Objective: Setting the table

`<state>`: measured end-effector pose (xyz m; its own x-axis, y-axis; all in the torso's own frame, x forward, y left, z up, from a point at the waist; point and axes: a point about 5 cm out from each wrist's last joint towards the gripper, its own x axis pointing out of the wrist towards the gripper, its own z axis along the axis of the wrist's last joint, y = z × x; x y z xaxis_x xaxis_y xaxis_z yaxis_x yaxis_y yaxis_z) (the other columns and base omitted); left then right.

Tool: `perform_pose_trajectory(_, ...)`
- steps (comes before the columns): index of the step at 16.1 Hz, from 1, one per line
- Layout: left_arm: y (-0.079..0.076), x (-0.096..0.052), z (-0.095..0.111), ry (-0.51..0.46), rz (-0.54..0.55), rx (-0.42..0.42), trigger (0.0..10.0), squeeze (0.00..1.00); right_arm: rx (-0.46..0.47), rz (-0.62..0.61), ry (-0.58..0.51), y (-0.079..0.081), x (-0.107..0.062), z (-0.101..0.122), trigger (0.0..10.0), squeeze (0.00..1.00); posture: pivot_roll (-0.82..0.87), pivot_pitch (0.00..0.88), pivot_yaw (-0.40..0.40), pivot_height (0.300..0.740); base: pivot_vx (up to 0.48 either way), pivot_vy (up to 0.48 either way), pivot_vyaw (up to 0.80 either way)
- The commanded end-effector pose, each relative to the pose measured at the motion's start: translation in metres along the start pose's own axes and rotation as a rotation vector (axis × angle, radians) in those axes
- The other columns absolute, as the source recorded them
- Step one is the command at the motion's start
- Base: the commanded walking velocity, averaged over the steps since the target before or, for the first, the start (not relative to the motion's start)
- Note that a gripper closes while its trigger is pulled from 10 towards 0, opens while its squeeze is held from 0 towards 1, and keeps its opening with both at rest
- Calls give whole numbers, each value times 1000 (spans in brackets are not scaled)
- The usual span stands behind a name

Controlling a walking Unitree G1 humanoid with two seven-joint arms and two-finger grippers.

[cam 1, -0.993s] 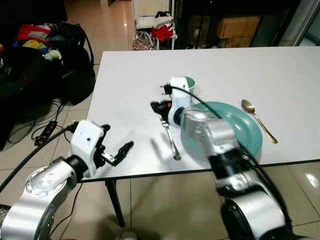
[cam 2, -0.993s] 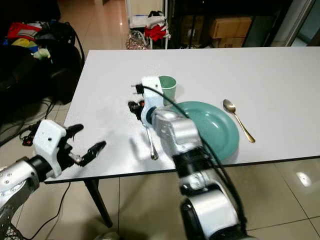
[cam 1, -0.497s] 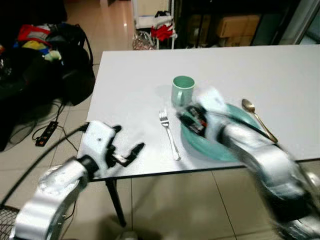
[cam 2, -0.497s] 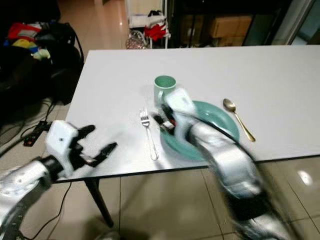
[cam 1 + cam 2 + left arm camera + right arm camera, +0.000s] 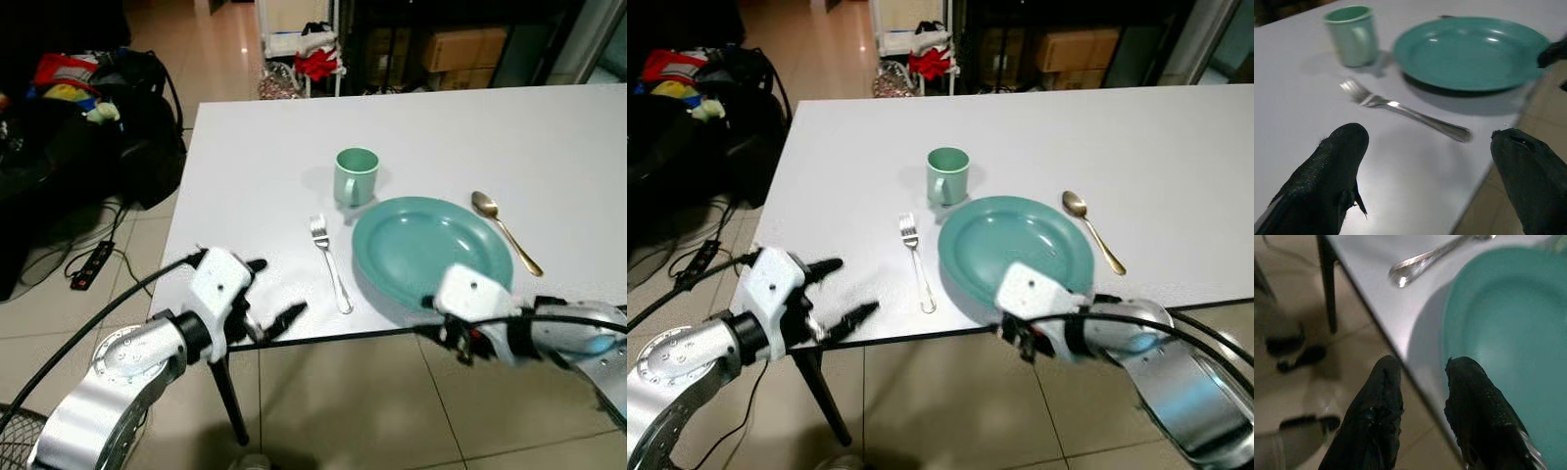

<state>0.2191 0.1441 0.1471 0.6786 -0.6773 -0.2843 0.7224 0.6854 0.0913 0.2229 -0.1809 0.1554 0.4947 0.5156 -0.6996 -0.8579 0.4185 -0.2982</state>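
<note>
Centrally on the white desk (image 5: 245,147) sits a round teal plate (image 5: 432,248), with a silver metal fork (image 5: 331,263) to its left, a gold spoon (image 5: 506,232) to its right and a pale green mug (image 5: 354,176) behind. Both end effectors hover empty at the near edge: left end effector (image 5: 277,295) spread wide, right end effector (image 5: 1422,396) slightly parted.

Nothing readable is showing anywhere: no text, label, brand, number or sign on the desk, the tableware or the background boxes.
</note>
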Motion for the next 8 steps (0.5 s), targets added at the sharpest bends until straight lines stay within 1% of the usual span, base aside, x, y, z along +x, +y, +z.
perform_pose_trajectory(1, -4, -2, 0, 12, -38, 2, 10000, 0, -14, 42, 11, 4, -2, 1, 10000, 0, 31, 0, 43, 740, 0, 0, 0)
perform_pose_trajectory(3, -4, -2, 1, 14, -51, 4, 10000, 0, -6, 99, 55, 8, -6, -4, 10000, 0, 34, 0, 42, 740, 0, 0, 0)
perform_pose_trajectory(4, -4, -3, 1, 20, -58, 8, 10000, 0, -2, 131, 104, 11, -8, -11, 10000, 0, 35, 0, 44, 740, 0, 0, 0)
perform_pose_trajectory(5, -3, -3, 1, 21, -57, 8, 10000, 0, -6, 130, 124, 11, -8, -14, 10000, 0, 34, 0, 44, 740, 0, 0, 0)
perform_pose_trajectory(6, -3, -3, 1, 24, -56, 11, 10000, 0, -8, 111, 171, 8, -7, -21, 10000, 0, 34, 0, 46, 740, 0, 0, 0)
perform_pose_trajectory(8, -2, -3, 0, 32, -56, 17, 10000, 0, 18, 60, 204, -1, -1, -28, 10000, 0, 35, 0, 47, 740, 0, 0, 0)
